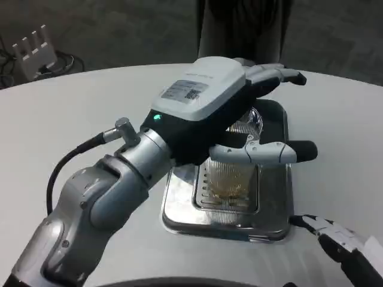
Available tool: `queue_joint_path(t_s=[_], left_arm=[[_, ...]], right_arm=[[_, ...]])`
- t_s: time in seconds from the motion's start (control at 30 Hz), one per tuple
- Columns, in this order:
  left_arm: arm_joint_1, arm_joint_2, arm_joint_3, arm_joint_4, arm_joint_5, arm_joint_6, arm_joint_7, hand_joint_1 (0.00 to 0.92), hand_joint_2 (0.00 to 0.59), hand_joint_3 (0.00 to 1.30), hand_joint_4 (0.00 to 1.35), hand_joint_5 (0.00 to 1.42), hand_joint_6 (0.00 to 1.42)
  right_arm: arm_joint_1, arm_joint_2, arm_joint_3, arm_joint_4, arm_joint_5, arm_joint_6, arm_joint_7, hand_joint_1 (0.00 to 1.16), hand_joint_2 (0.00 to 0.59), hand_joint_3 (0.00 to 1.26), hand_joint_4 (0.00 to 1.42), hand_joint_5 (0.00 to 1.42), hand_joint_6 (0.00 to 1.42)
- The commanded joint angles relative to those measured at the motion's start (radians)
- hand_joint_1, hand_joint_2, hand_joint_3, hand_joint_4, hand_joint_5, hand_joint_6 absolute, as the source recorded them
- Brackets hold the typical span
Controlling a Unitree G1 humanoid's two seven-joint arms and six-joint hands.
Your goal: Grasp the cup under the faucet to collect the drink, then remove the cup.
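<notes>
Cup (230, 179), upright on the drip tray (179, 209) at the desk (60, 119) centre, stands free below the left hand (221, 113), while the right hand (341, 242), grip state undeterminable, waits near the tray's right corner.

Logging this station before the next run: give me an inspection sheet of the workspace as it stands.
Surface: white table, round-edged, bare around the tray.
Job's things: clear ribbed cup stands on the slotted grate of the metal drip tray; some amber drink at its bottom. Faucet hidden by the hand.
Clutter: nothing seen on the table.
Robot hands: left robot hand is held above the cup; right robot hand waits at the lower right edge, fingers unclear.
Cables: black cable runs along the left forearm.
Surroundings: dark floor; white pronged object with cords at upper left.
</notes>
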Motion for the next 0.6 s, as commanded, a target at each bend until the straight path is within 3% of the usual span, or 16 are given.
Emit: queue_joint_path(t_s=[0.03,0.17,0.3,0.43,0.53,0.6], left_arm=[[0.037,0.019,-0.027,0.006,0.031,-0.005,-0.027,0.000,0.097,0.26,0.16,0.22,0.12],[0.041,0.018,-0.028,0.006,0.035,-0.004,-0.022,0.000,0.097,0.26,0.16,0.22,0.12],[0.043,0.018,-0.027,0.000,0.041,-0.003,-0.021,0.000,0.087,0.26,0.16,0.22,0.11],[0.047,0.014,-0.027,-0.003,0.046,0.000,-0.023,0.000,0.085,0.25,0.15,0.22,0.11],[0.053,0.014,-0.023,-0.004,0.044,0.001,-0.022,0.000,0.091,0.25,0.14,0.21,0.10],[0.055,0.012,-0.022,-0.004,0.042,0.004,-0.024,0.000,0.103,0.24,0.13,0.20,0.10]], right_arm=[[0.005,0.018,-0.002,-0.008,0.016,0.007,-0.021,0.56,0.380,0.12,0.06,0.04,0.01],[-0.007,0.049,0.009,0.016,0.040,0.021,-0.040,0.57,0.365,0.10,0.05,0.04,0.02],[-0.025,0.100,0.035,0.049,0.062,0.032,-0.082,0.63,0.307,0.05,0.05,0.04,0.04],[-0.017,0.140,0.067,0.053,0.021,0.011,-0.159,0.71,0.281,0.02,0.04,0.05,0.07],[-0.018,0.192,0.093,0.104,0.061,-0.012,-0.228,0.74,0.263,0.01,0.04,0.05,0.09],[-0.019,0.226,0.108,0.161,0.088,-0.062,-0.298,0.75,0.251,0.00,0.03,0.05,0.10]])
